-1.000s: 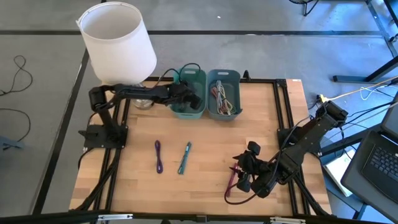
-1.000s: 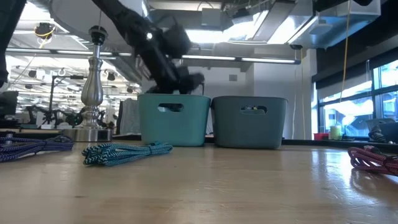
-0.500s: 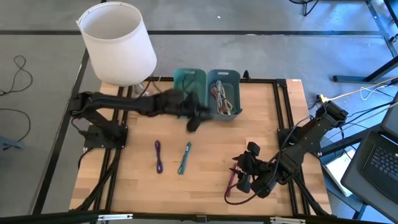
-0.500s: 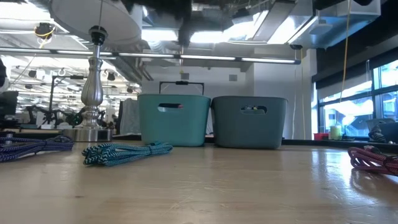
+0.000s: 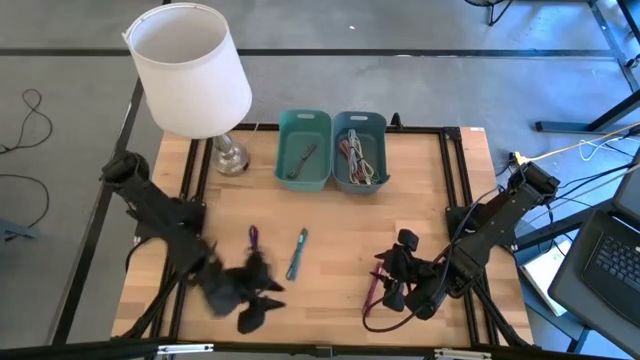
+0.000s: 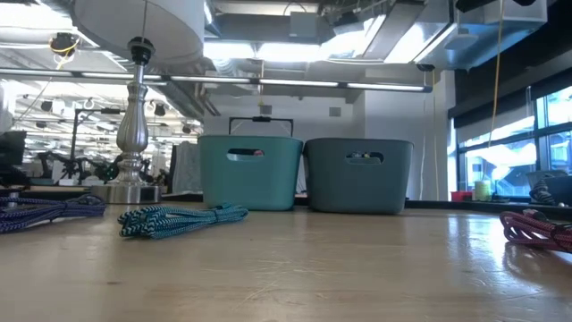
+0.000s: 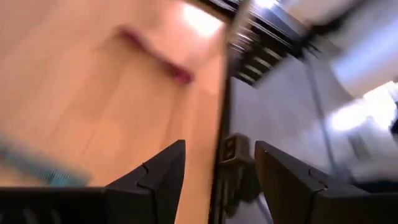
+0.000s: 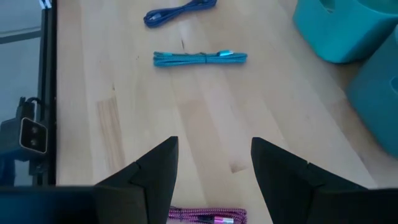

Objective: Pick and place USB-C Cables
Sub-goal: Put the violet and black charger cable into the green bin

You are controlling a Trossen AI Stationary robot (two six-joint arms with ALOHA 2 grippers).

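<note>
A purple cable and a teal cable lie flat mid-table; both also show in the low view, teal cable and purple cable. A magenta cable lies near the right front. My left gripper hovers blurred near the table's near edge, just nearer than the purple cable, open and empty. My right gripper is open well above the magenta cable, which shows between its fingers; they do not touch it.
Two teal bins stand at the far edge: the left bin holds one dark cable, the right bin several coloured ones. A lamp with a white shade stands at the far left corner. Black frame rails border the table.
My left gripper has pulled out of the left bin and swept fast across the table toward the near edge, ending just nearer than the purple cable. A dark cable now shows lying in the left bin. The cables on the table have stayed in place.
</note>
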